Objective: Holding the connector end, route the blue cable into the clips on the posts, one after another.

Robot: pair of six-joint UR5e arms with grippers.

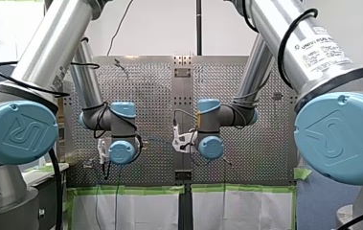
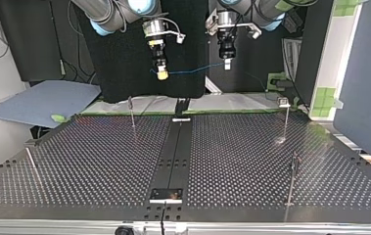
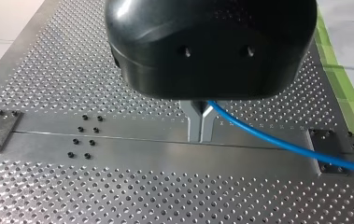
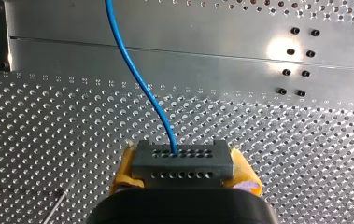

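Both grippers hang high above the perforated table [image 2: 100, 161]. In the right wrist view, my right gripper [image 4: 184, 179] is shut on a grey connector block [image 4: 182, 163], held between yellow pads [image 4: 124, 170]. The blue cable [image 4: 137, 79] leaves the block's face. In the top view the cable [image 2: 193, 70] spans from my right gripper [image 2: 162, 73] across to my left gripper [image 2: 227, 63]. In the left wrist view, my left gripper [image 3: 200, 130] has its metal fingers shut on the cable [image 3: 282, 142], which trails off to one side. Thin posts [image 2: 132, 111] [image 2: 286, 117] [image 2: 293, 178] stand on the table.
Another thin post [image 2: 32, 166] leans near the top view's left edge. A dark rail [image 2: 175, 152] runs down the table's middle, with a metal plate [image 2: 166, 195] at its near end. A blue-grey sheet [image 2: 41, 100] lies off the table at the top view's left.
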